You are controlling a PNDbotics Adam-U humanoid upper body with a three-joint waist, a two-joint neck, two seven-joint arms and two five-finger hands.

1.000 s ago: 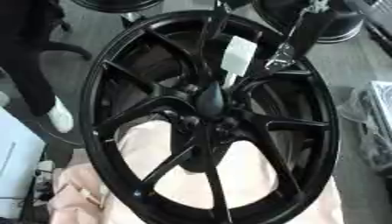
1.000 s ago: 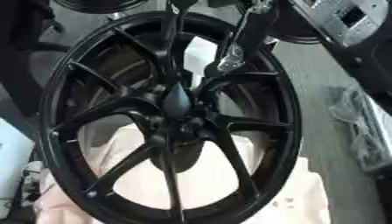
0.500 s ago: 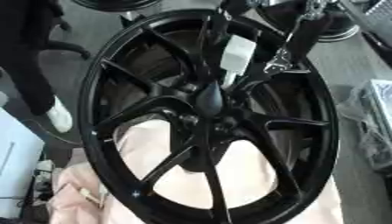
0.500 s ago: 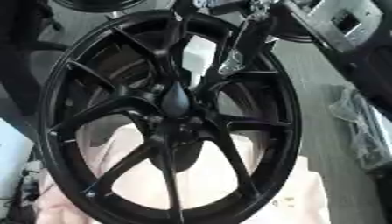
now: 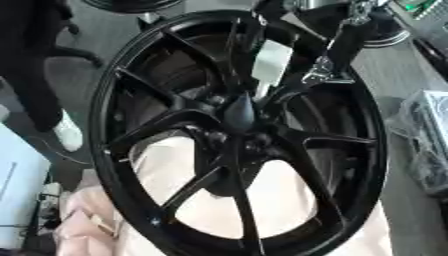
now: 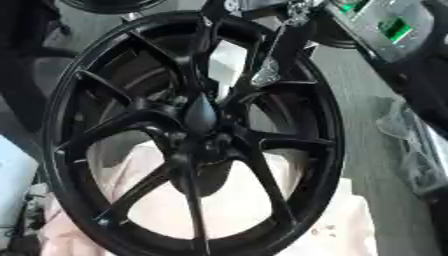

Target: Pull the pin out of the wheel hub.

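Pin upright in wheel hub

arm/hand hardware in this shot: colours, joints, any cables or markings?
Only the right hand shows, coming in from the upper right. It is made of slim matte-black links, with silver metal near the top edge and a small silver joint lower down. No cables or markings can be made out. The left hand is out of view.

Left eye: from my head, looking down, close on the black multi-spoke alloy wheel, which fills the frame | Right eye: same aim and nearness, hub nearer 9 o'clock | Shared: wheel, pale pink cloth toward 6 o'clock, grey floor at 3 o'clock.
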